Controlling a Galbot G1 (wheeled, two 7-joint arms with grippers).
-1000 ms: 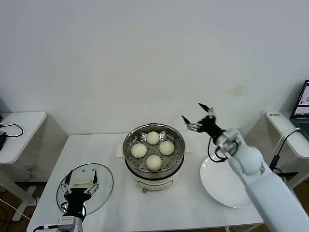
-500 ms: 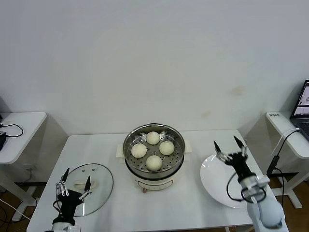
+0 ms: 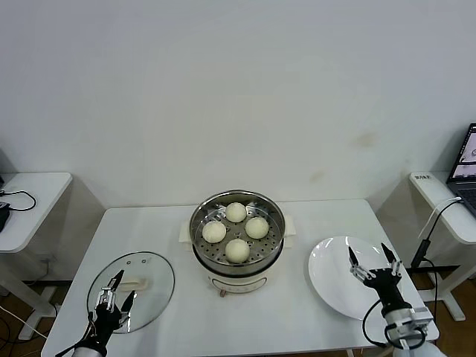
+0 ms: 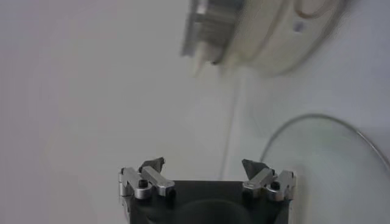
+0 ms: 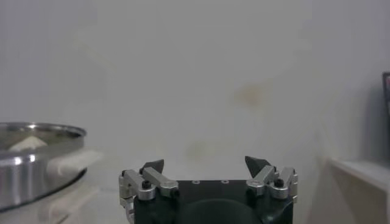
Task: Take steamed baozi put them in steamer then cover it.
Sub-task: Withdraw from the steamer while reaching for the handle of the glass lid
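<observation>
Four baozi (image 3: 236, 230) sit inside the steamer (image 3: 237, 239), on its tray with holes. The steamer stands in the middle of the tabletop (image 3: 282, 312), and it has no lid on. The cover (image 3: 132, 279) lies flat on the tabletop, well apart from the steamer, on the robot's left.

The left hand (image 3: 114, 292) is low at the near edge of the tabletop, right over the near part of the cover. Its fingers are spread wide and hold nothing. In the left wrist view, the curved rim of the cover (image 4: 329, 146) shows past the left hand (image 4: 203, 165), and the steamer (image 4: 256, 30) is farther off.

The right hand (image 3: 374, 262) is on the other side, over the near part of a white plate (image 3: 331, 275). Its fingers are spread wide too, and it holds nothing. In the right wrist view the steamer (image 5: 36, 158) is off to one side of the right hand (image 5: 205, 164).
</observation>
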